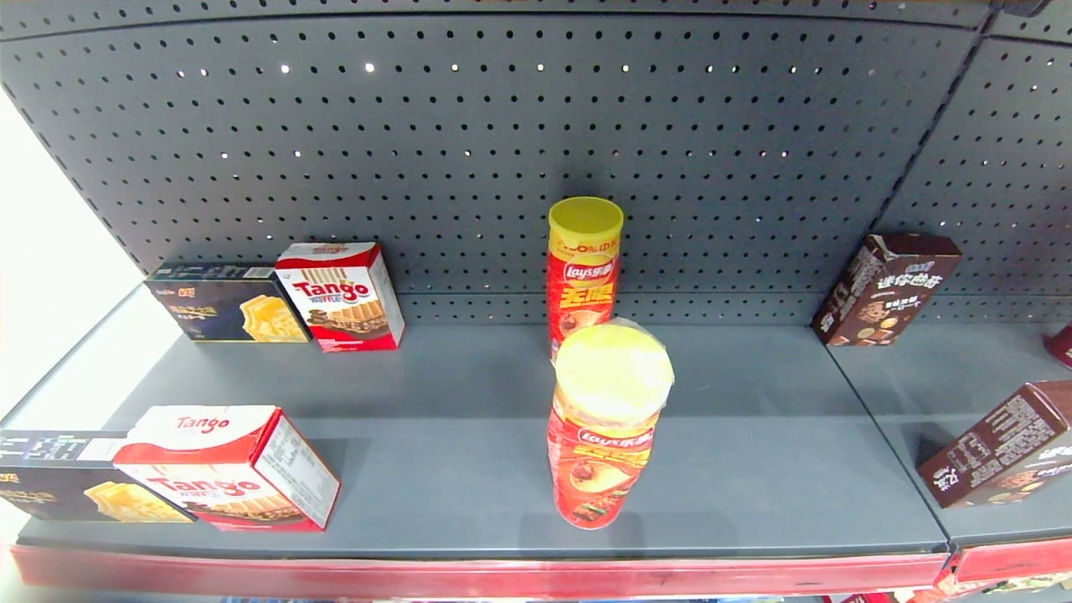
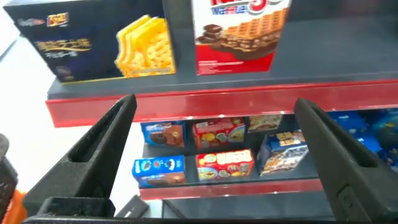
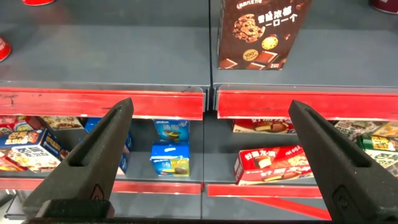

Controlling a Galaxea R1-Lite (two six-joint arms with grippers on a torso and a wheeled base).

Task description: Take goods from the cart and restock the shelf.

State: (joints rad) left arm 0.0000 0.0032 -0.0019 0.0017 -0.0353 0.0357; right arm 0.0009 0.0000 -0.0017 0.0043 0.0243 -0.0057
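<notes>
Upright at centre frame on grey metal shelf (image 1: pixel 754 452): red cardboard crisp tube with yellow plastic lid (image 1: pixel 603 452), matching tube (image 1: pixel 584 268) just behind. Released wide and empty: left gripper (image 2: pixel 214 102), right gripper (image 3: pixel 210 104).

On the shelf (image 1: pixel 754 452) we see the rear can (image 1: pixel 583 268) at the front can's (image 1: pixel 605 427) twelve o'clock, the near wafer box (image 1: pixel 226 469) at nine, the far wafer box (image 1: pixel 342 295) at ten, the far cookie box (image 1: pixel 886 289) at two, and the near cookie box (image 1: pixel 997 444) at three.

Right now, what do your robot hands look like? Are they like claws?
Sort of. The left gripper and the right gripper each have two long, matte black fingers, thick at the base and narrowing to blunt tips, with flat slanted faces.
</notes>
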